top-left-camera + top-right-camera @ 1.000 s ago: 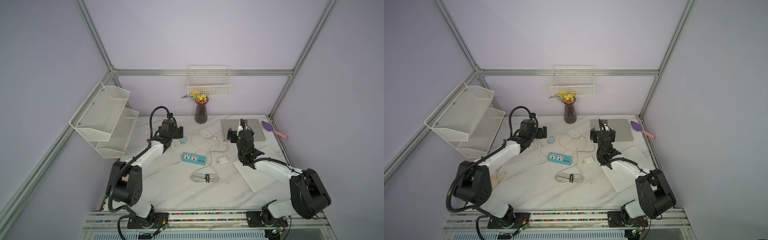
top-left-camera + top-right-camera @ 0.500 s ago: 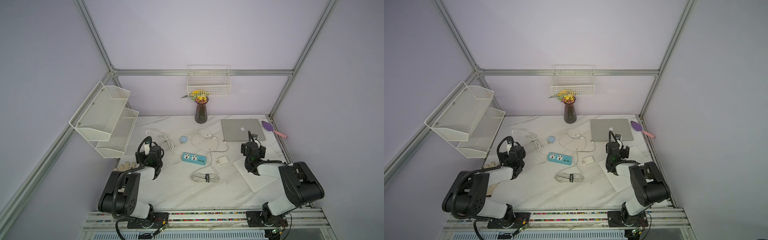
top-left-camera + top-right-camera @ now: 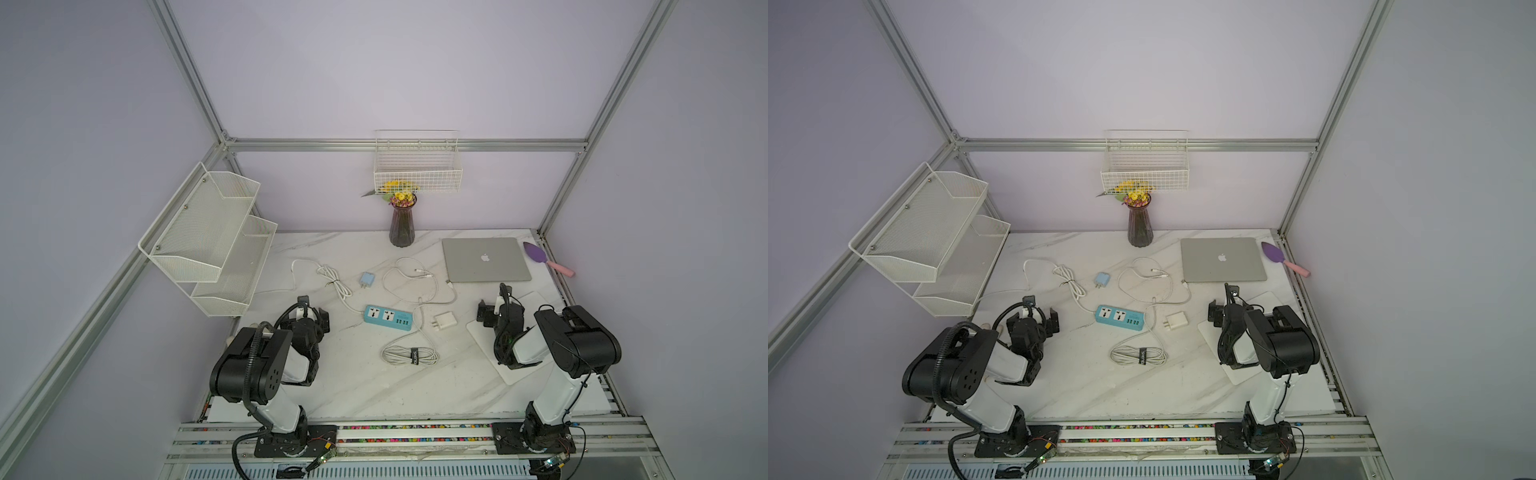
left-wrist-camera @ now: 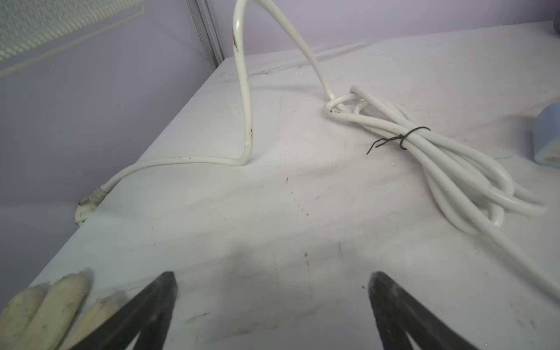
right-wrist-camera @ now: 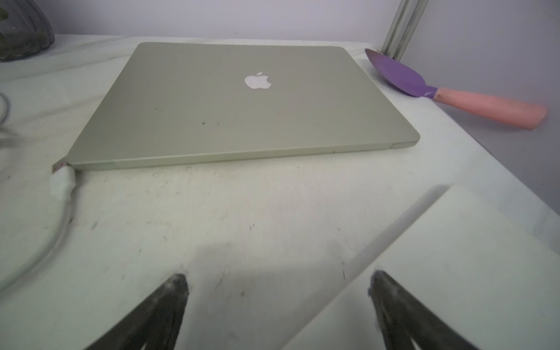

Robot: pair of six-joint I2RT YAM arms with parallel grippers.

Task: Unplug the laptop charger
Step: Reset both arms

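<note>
Top views: placed high above the front edge, tilted down over the whole white marble-patterned tabletop [image 3: 353, 382].
Left wrist view: held low behind the left gripper [image 4: 272, 278], faced closely at a white cable bundle tied with dark wire [image 4: 439, 151].
Right wrist view: held low behind the right gripper [image 5: 277, 277], faced closely at a closed silver laptop [image 5: 242, 115].
Shared: bundle and laptop are also seen in both top views.

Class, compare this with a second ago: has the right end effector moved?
Yes. The right end effector has pulled back from the laptop, toward the robot's base.
</note>
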